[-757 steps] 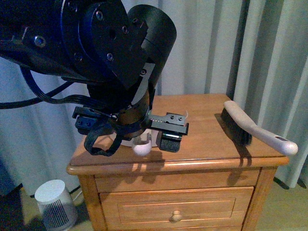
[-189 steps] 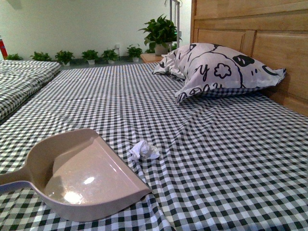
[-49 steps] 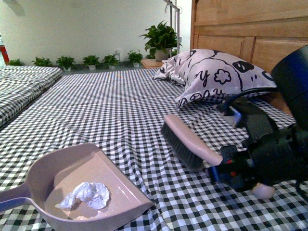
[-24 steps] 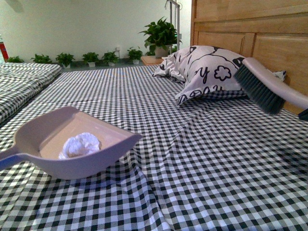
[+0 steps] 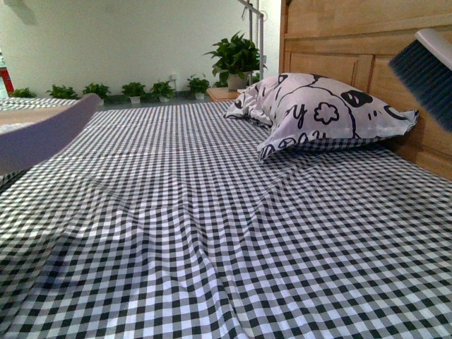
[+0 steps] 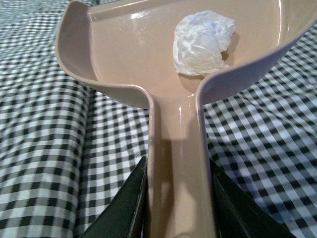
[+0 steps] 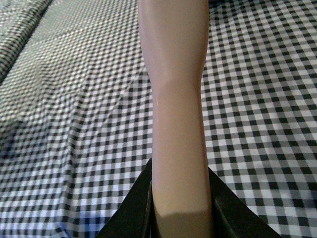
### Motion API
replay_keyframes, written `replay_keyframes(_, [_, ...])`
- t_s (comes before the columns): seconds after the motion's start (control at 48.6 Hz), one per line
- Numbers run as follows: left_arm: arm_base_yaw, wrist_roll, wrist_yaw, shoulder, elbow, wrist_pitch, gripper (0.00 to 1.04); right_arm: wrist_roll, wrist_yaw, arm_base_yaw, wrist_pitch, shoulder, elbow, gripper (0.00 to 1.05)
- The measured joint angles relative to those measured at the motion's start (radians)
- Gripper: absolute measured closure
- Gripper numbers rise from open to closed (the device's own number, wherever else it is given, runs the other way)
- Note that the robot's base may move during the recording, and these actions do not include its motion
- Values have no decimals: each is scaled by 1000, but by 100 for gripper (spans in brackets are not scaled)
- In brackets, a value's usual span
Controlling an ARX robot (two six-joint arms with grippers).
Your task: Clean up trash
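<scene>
My left gripper (image 6: pixel 179 198) is shut on the handle of the pinkish-beige dustpan (image 6: pixel 133 54). The trash (image 6: pixel 202 42), a crumpled white paper wad, lies inside the pan near its back wall. In the front view only the dustpan's edge (image 5: pixel 42 134) shows at the far left, lifted above the checked bed, and the trash is mostly hidden there. My right gripper (image 7: pixel 181 198) is shut on the brush handle (image 7: pixel 176 94). The brush head with dark bristles (image 5: pixel 426 70) is raised at the top right of the front view, above the pillow.
A black-and-white checked bedspread (image 5: pixel 212 233) covers the bed. A large white pillow with black cartoon prints (image 5: pixel 318 109) leans by the wooden headboard (image 5: pixel 353 35). Potted plants (image 5: pixel 233 53) line the far wall. A folded checked quilt lies at the left.
The dustpan with the trash has risen and moved left, almost out of the front view. The brush has lifted higher and further right, toward the top corner.
</scene>
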Motion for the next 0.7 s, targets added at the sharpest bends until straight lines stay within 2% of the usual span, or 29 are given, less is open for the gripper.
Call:
replay_keyframes(0.123, [-14, -27, -73, -79, -23, 5, 76, 64, -9, 14, 0, -71, -13, 85])
replay_keyframes(0.247, [-41, -36, -91, -202, -77, -1, 76, 140, 5, 42, 1, -149, -19, 85])
replay_keyframes(0.7, [-64, -82, -51, -609, -182, -192, 76, 326, 64, 90, 8, -306, -56, 85])
